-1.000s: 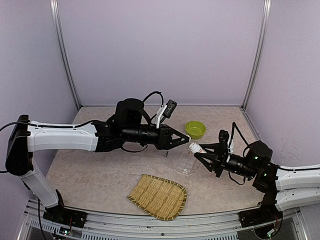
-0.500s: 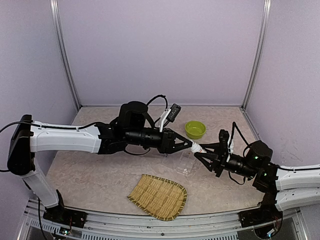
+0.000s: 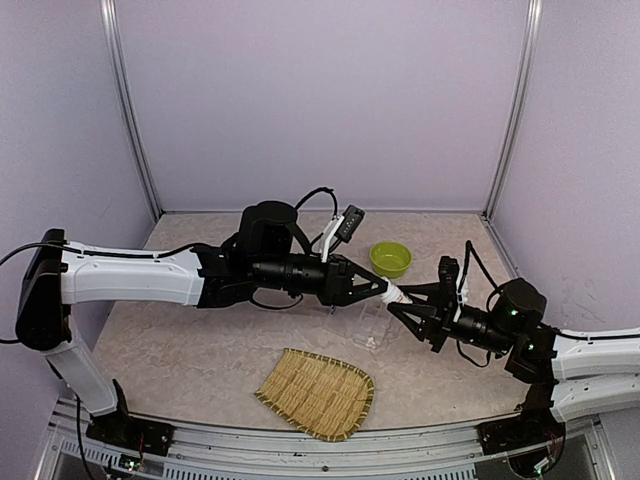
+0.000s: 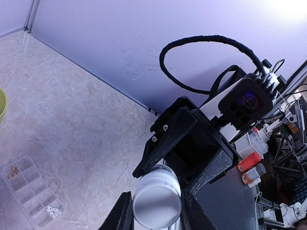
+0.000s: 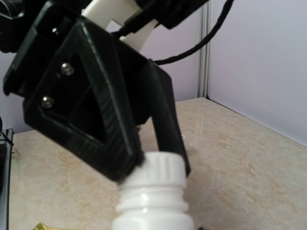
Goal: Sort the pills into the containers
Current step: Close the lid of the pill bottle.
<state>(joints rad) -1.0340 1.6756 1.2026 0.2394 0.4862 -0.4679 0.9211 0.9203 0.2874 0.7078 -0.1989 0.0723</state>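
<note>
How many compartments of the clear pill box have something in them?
2. In the pill box, the compartment at one end holds orange bits; one at the opposite end holds white pills. The box is small and blurry, so others may hide some.

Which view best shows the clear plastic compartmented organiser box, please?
Left wrist: the clear plastic organiser box shows its compartments and white pills. Top external shows the box only faintly; right wrist misses it.
</note>
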